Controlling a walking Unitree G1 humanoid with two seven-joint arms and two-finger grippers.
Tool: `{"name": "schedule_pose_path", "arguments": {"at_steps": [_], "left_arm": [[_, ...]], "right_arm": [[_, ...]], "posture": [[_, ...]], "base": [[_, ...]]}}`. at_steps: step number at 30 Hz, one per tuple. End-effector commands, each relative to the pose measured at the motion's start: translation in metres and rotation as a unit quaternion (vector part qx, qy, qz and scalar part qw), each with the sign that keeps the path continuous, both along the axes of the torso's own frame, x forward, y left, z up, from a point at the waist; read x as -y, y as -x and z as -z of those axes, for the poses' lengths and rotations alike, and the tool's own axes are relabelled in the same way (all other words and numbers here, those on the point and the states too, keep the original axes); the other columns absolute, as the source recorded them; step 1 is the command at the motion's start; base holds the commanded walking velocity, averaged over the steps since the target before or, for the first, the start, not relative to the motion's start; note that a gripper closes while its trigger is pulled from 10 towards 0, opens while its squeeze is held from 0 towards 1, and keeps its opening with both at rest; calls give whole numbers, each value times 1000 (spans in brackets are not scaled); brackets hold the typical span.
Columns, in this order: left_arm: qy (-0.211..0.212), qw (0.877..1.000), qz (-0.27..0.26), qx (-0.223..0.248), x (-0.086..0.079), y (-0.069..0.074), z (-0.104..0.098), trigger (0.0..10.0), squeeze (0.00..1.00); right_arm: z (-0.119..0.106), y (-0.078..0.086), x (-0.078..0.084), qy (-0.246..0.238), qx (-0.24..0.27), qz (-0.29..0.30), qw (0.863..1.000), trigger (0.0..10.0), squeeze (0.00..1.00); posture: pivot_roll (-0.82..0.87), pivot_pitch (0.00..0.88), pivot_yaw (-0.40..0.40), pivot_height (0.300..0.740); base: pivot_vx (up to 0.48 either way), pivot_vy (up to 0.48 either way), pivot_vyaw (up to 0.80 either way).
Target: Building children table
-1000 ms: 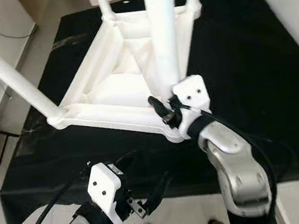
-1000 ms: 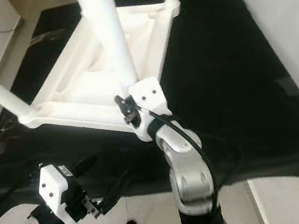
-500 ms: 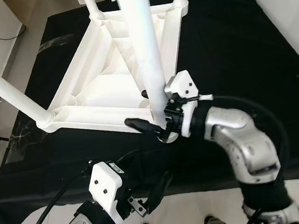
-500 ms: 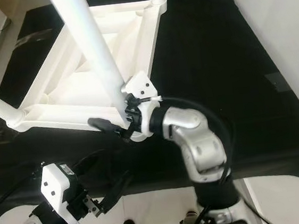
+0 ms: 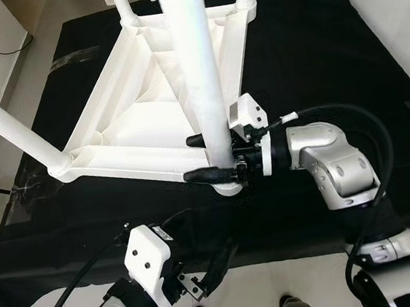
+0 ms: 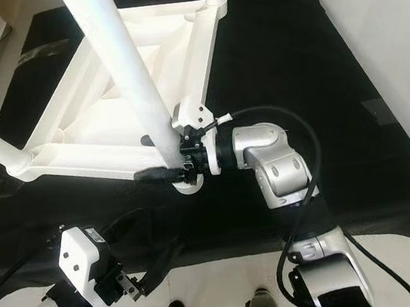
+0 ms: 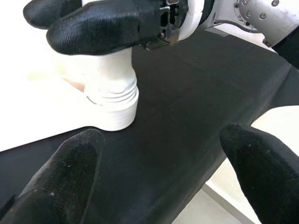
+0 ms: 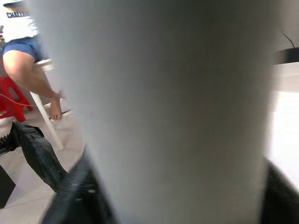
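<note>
White plastic fills my grasp: my right gripper (image 5: 216, 156) clamps the table leg (image 5: 197, 74) just above its socket at the near corner of the upturned tabletop (image 5: 136, 124) on the black cloth (image 5: 312, 54), probably to twist it home; my left gripper (image 5: 210, 270) hangs spread, idle

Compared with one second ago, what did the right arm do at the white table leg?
The right gripper swung from an end-on pose at the corner socket to a sideways one, and its black fingers now straddle the base of the white plastic table leg. The left gripper stayed low and open; the upturned white table frame stayed on the black cloth.
</note>
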State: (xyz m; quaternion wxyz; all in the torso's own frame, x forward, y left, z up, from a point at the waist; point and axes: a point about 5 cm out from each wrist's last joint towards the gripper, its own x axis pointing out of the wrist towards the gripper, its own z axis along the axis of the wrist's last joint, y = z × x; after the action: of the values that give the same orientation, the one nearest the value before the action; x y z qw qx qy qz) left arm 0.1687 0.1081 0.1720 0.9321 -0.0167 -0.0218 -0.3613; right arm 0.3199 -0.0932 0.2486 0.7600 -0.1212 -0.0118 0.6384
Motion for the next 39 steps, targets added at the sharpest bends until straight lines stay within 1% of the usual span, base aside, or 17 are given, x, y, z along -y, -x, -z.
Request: {"name": "schedule_pose_path", "arguments": {"at_steps": [1, 8, 15, 16, 17, 18, 19, 22, 23, 29, 30, 31, 32, 33, 34, 38, 39], "left_arm": [[3, 1000, -1, -4, 1, 3, 0, 10000, 0], [5, 1000, 1, -6, 1, 4, 0, 10000, 0], [4, 1000, -1, -7, -1, 5, 1, 10000, 0], [1, 1000, -2, -7, -3, 5, 1, 10000, 0], [1, 1000, -2, -7, -3, 5, 1, 10000, 0], [-1, 1000, -4, -8, -5, 4, 1, 10000, 0], [-3, 1000, -4, -8, -6, 3, 1, 10000, 0], [-5, 1000, -4, -8, -6, 2, 2, 10000, 0], [-6, 1000, -3, -8, -6, 2, 2, 10000, 0], [-9, 1000, -6, -5, -7, 0, 3, 10000, 0], [-9, 1000, -9, -3, -7, 0, 2, 10000, 0], [-9, 1000, -9, -3, -7, 0, 2, 10000, 0], [-8, 1000, -11, -2, -7, -1, 2, 10000, 0], [-8, 1000, -12, -2, -6, -1, 2, 10000, 0], [-8, 1000, -12, -2, -6, -1, 2, 10000, 0], [-7, 1000, -12, -2, -5, -1, 2, 10000, 0], [-7, 1000, -12, -2, -5, -1, 2, 10000, 0]], "right_arm": [[4, 6, -11, 1, -9, -46, 999, 0, 0], [9, 0, 7, 16, -1, -15, 1000, 0, 0], [37, 9, 23, 42, -22, 186, 981, 0, 0], [45, 6, 32, 19, -47, 400, 915, 0, 0], [45, 6, 32, 19, -47, 400, 915, 0, 0], [57, 23, 31, 28, -60, 482, 874, 0, 0], [62, 36, 30, 31, -67, 525, 848, 0, 0], [66, 40, 23, 23, -80, 524, 848, 0, 0], [65, 37, 15, 17, -78, 499, 863, 0, 0], [53, 19, 8, -9, -73, 481, 874, 0, 0], [48, 17, 2, -29, -81, 449, 889, 10000, 267], [48, 17, 2, -29, -81, 449, 889, 10000, 267], [40, 16, -6, -56, -83, 405, 909, 10000, 1000], [31, 15, -12, -86, -79, 352, 929, 10000, 1000], [31, 15, -12, -86, -79, 352, 929, 10000, 1000], [3, 18, -16, -106, -30, 208, 972, 10000, 1000], [0, 19, -14, -95, -21, 184, 978, 10000, 792]], "posture": [[-27, 295, 107, 740], [-35, 306, 109, 740], [-39, 308, 103, 740], [-42, 310, 116, 740], [-42, 310, 116, 740], [-45, 307, 120, 740], [-42, 307, 127, 740], [-44, 304, 132, 740], [-35, 295, 127, 740], [-38, 285, 118, 740], [-36, 284, 115, 740], [-36, 284, 115, 740], [-34, 282, 115, 740], [-32, 280, 115, 740], [-32, 280, 115, 740], [-27, 274, 114, 740], [-27, 273, 115, 740]], "base": [[0, 0, 0], [0, 0, 0], [0, 0, 0], [0, 0, 0], [0, 0, 0], [0, 0, 0], [0, 0, 0], [0, 0, 0], [0, 0, 0], [0, 0, 0], [0, 0, 0], [0, 0, 0], [0, 0, 0], [0, 0, 0], [0, 0, 0], [0, 0, 0], [0, 0, 0]]}}
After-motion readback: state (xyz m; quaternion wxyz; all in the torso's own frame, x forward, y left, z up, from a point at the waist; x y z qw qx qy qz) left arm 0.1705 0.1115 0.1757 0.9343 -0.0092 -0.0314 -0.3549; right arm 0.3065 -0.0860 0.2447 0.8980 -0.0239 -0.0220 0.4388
